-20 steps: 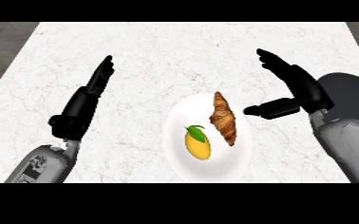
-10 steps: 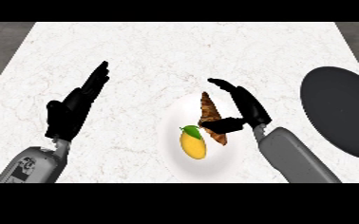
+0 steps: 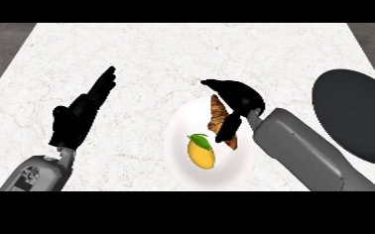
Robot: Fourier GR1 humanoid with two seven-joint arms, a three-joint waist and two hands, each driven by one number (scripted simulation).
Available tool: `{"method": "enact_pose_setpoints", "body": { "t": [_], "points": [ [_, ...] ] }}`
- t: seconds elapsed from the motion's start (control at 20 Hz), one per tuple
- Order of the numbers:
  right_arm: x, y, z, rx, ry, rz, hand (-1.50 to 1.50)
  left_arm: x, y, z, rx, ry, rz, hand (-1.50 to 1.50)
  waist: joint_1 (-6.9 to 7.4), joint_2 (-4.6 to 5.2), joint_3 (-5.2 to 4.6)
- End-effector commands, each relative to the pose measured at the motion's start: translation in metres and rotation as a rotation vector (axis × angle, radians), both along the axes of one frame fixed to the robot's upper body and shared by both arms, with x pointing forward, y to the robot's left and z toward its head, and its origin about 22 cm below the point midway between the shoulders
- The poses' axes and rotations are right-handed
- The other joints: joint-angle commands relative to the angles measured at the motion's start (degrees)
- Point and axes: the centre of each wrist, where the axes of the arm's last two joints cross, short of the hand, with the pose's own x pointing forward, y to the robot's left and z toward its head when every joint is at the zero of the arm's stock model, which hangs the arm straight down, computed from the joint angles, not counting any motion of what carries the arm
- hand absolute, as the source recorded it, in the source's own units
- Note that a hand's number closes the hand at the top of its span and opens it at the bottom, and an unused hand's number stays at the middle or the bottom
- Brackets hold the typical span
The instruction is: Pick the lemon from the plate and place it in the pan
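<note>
A yellow lemon [image 3: 202,155] with a green leaf lies on a white plate [image 3: 183,176] in the lower middle of the counter. Beside it on the plate lies a brown croissant [image 3: 217,115]. My right hand [image 3: 238,100] hovers over the croissant, just up and right of the lemon, fingers relaxed and holding nothing. The dark pan [image 3: 347,112] sits at the right edge, partly cut off. My left hand [image 3: 82,113] rests open at the left, fingers pointing up.
The white marble counter [image 3: 161,54] stretches behind the plate. My right forearm [image 3: 300,151] crosses the space between the plate and the pan.
My right hand has swung left from near the pan to above the plate and croissant. The pan has stayed at the right. The left hand stays put.
</note>
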Motion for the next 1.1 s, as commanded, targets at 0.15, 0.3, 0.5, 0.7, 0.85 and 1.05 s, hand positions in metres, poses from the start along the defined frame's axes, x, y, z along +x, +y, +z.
{"method": "enact_pose_setpoints", "body": {
  "t": [0.15, 0.3, 0.5, 0.7, 0.85, 1.05],
  "points": [
    [0.013, 0.067, 0.039, -0.318, 0.222, 0.157, -1.50, 0.001, 0.000, 0.001, 0.007, 0.002, -0.007, 0.00, 0.59, 0.20, 0.00],
    [0.005, 0.098, 0.044, -0.396, 0.296, 0.213, -1.50, 0.002, 0.004, 0.007, -0.004, 0.004, 0.005, 0.00, 0.08, 0.08, 0.03],
    [-0.005, 0.107, 0.047, -0.424, 0.354, 0.218, -1.50, 0.004, -0.003, 0.011, 0.002, 0.007, 0.017, 0.00, -1.01, -0.05, 0.10],
    [-0.013, 0.112, 0.042, -0.463, 0.330, 0.193, -1.50, -0.007, 0.022, -0.008, 0.008, 0.008, 0.016, 0.00, -0.95, 0.02, 0.09],
    [-0.008, 0.117, 0.042, -0.493, 0.329, 0.170, -1.50, -0.008, 0.016, 0.006, -0.009, 0.000, 0.014, 0.00, -0.62, 0.04, 0.10],
    [-0.018, 0.120, 0.021, -0.543, 0.296, 0.165, -1.50, -0.001, 0.001, 0.012, -0.015, -0.018, 0.016, 0.00, -0.72, 0.14, 0.11]
  ]
}}
